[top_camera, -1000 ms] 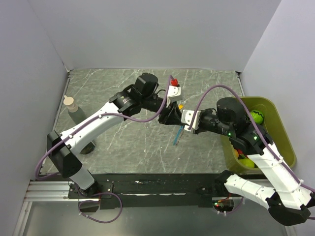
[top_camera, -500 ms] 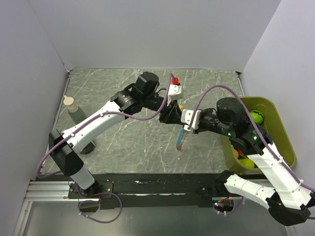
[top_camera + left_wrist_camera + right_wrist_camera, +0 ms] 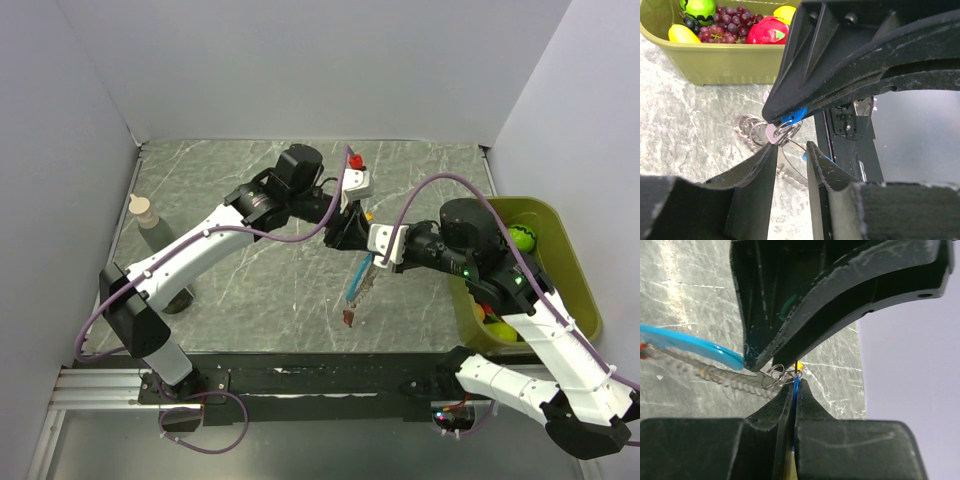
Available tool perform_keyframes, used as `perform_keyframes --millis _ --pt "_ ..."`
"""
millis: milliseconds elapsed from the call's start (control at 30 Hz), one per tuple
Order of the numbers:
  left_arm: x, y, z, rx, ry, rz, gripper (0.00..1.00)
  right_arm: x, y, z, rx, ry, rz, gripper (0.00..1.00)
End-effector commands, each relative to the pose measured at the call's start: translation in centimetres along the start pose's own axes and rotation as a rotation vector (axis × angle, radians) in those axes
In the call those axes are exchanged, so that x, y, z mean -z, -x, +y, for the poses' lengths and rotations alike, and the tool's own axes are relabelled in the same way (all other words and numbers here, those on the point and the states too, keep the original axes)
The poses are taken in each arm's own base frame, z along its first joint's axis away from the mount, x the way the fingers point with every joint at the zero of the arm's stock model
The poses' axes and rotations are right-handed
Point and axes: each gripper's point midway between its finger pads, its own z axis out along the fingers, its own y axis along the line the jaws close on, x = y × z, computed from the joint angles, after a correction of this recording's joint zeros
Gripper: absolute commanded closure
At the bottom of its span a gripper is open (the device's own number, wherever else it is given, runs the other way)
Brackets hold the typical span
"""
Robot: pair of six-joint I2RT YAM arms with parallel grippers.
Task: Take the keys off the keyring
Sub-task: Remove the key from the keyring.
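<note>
The left arm reaches in a long bow from its base, far from the green bin (image 3: 715, 62), toward the middle of the table (image 3: 250, 290). The right arm rises in front of the bin, bends at the elbow over it and points away from it, so both claws meet tip to tip, not far from the bin.

The left gripper (image 3: 791, 146) has its fingers partly apart, with a gap between them. I cannot tell if they press on something. The right gripper (image 3: 795, 385) is pressed together and pinches the blue key (image 3: 794, 116).

There is one keyring (image 3: 782, 131). Its wire loops sit just at the tips of both claws, and its chain hangs down from there. I count three keys: the blue one, one red key (image 3: 348, 318) at the low end, and one orange key (image 3: 367, 216) near the claws; the light-blue strip beside the chain is a strap. One bottle (image 3: 143, 210) stands at the side opposite the bin.

The table is grey-green with a marble pattern. Pale plain walls (image 3: 300, 70) close it on three sides.
</note>
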Motion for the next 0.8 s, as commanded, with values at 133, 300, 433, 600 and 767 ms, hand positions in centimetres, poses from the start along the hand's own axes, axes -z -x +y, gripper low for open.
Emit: perform_keyframes --millis 133,300,433,600,767 --pt "0.5 2.9 -0.3 -0.040 -0.021 -0.054 0.69 0.4 1.4 -1.0 0.028 -0.049 -0.056 1.00" --pt "0.1 2.5 -0.8 -0.030 -0.057 -0.048 0.78 0.4 1.4 -1.2 0.028 -0.057 -0.057 1.00" --pt "0.0 2.6 -0.9 -0.033 -0.066 -0.048 0.81 0.4 1.5 -1.2 0.028 -0.051 -0.060 1.00" --pt "0.0 2.7 -1.0 -0.030 -0.069 -0.051 0.80 0.4 1.5 -1.1 0.031 -0.049 -0.060 1.00" --pt "0.0 3.0 -1.5 -0.025 -0.093 -0.058 0.82 0.2 1.3 -1.0 0.029 -0.048 -0.051 1.00"
